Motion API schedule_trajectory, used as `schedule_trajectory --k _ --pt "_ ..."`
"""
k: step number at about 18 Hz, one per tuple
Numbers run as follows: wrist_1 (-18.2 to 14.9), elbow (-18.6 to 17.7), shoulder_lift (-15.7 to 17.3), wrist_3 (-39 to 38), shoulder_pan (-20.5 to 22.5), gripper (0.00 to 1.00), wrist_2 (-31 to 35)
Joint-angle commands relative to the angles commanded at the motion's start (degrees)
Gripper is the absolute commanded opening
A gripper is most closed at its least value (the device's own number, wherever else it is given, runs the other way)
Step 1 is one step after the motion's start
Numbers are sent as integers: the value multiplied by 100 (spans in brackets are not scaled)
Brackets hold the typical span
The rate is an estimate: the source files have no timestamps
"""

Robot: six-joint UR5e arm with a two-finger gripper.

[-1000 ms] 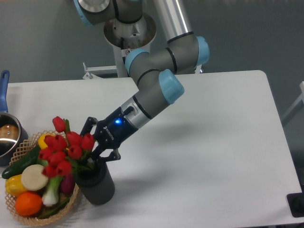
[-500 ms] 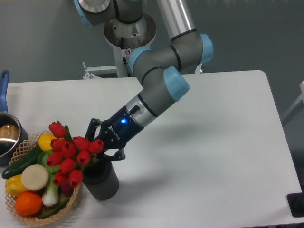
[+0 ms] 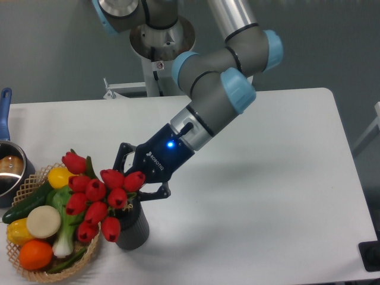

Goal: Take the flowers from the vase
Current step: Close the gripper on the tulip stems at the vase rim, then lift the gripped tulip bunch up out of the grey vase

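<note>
The flowers [image 3: 98,193], a bunch of red tulip buds with green leaves, lean out to the left over the dark ribbed vase [image 3: 134,227] near the table's front left. Their stems run toward my gripper [image 3: 132,185], which comes in from the upper right and is shut on the stems just above the vase's mouth. The buds hang partly over the basket and hide the vase's left rim. I cannot tell whether the stem ends are still inside the vase.
A wicker basket [image 3: 89,252] of vegetables and fruit sits right beside the vase on its left. A steel pot with a blue handle [image 3: 7,166] is at the left edge. The arm's base column [image 3: 160,53] stands behind the table.
The arm has shifted right and up a little, dragging the flowers' stems with it. The bunch has shifted slightly right, still leaning left, and the vase has slid slightly right.
</note>
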State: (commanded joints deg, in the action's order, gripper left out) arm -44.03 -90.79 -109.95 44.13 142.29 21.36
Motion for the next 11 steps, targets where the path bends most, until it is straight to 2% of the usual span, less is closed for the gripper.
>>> schedule_trajectory --k 3,7,11 --pt "0 53 0 -185 9 0 -61" --pt "0 176 35 -343 184 0 -448" --pt "0 492 26 -800 351 0 -615"
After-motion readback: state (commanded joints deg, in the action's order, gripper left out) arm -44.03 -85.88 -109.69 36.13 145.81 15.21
